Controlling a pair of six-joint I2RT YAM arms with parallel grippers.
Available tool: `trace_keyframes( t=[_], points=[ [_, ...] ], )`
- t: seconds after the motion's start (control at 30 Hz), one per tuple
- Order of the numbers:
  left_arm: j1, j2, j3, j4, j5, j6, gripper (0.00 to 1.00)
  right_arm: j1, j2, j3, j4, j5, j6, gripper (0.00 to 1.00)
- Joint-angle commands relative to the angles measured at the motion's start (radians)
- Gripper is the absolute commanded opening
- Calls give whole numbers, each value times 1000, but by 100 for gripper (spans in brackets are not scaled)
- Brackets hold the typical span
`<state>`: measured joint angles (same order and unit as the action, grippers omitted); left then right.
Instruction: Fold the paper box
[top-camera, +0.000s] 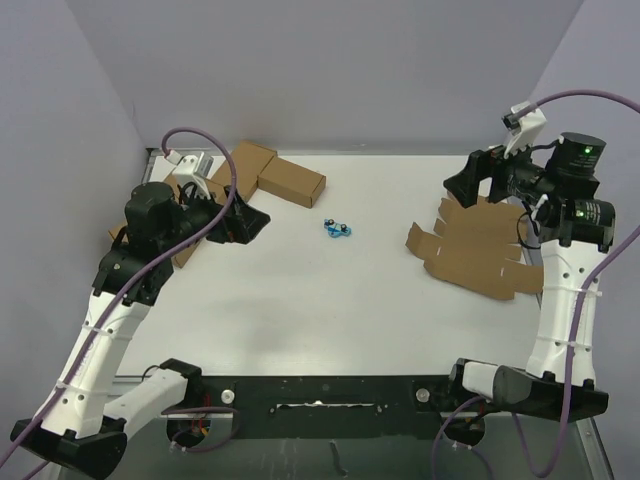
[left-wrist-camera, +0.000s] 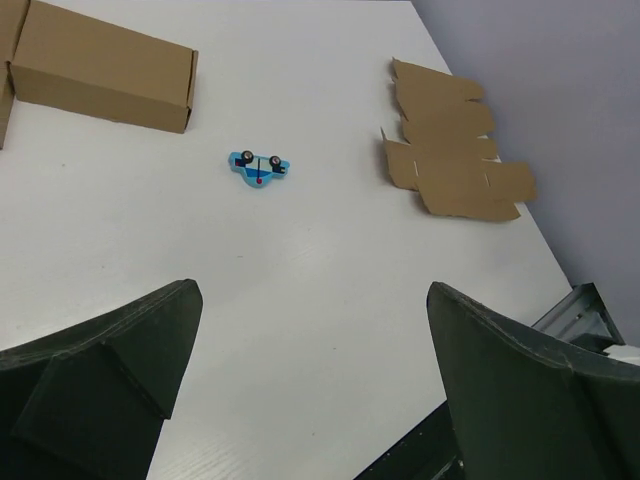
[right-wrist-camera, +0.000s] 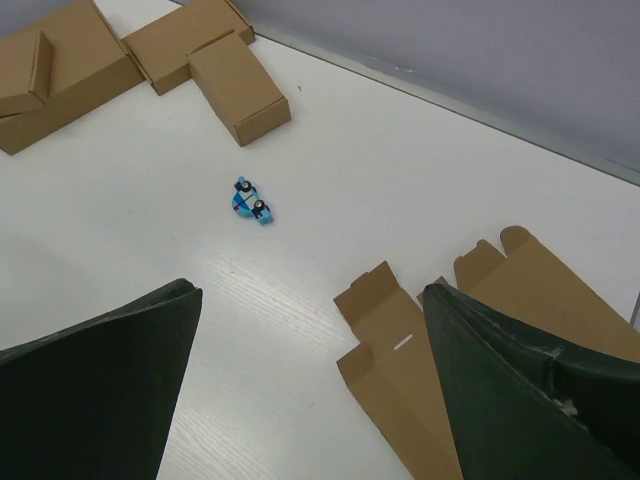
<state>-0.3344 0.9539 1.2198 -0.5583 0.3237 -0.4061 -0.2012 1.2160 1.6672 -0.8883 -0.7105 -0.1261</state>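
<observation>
The paper box (top-camera: 478, 250) is a flat brown die-cut sheet with many flaps, lying on the right side of the white table. It also shows in the left wrist view as the paper box (left-wrist-camera: 450, 150), far off at the upper right. My right gripper (top-camera: 466, 182) hovers open above the sheet's far edge; in its own view the right gripper (right-wrist-camera: 310, 295) has the paper box (right-wrist-camera: 400, 335) partly hidden behind its right finger (right-wrist-camera: 510, 390). Across the table at the left, my left gripper (top-camera: 243, 222) is open and empty, seen as the left gripper (left-wrist-camera: 312, 300) over bare table.
Folded brown cartons (top-camera: 275, 172) are grouped at the back left, also visible as cartons (left-wrist-camera: 105, 70) and cartons (right-wrist-camera: 150, 55). A small blue toy car (top-camera: 337, 230) lies mid-table, shown too as the toy car (left-wrist-camera: 260, 166) and the toy car (right-wrist-camera: 251, 200).
</observation>
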Motion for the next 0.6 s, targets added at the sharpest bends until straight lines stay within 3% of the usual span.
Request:
trace_keyframes(
  t=[0.0, 0.37, 0.47, 0.57],
  points=[
    [22, 19, -5, 27, -43, 0, 98, 10, 32, 14, 5, 82, 25, 98],
    [90, 0, -156, 170, 38, -82, 98, 36, 3, -55, 26, 250, 79, 98],
    [70, -6, -209, 224, 47, -111, 98, 43, -42, -133, 58, 213, 50, 98],
    [-26, -2, -258, 282, 8, -117, 97, 51, -90, -237, 101, 107, -5, 98]
  ],
)
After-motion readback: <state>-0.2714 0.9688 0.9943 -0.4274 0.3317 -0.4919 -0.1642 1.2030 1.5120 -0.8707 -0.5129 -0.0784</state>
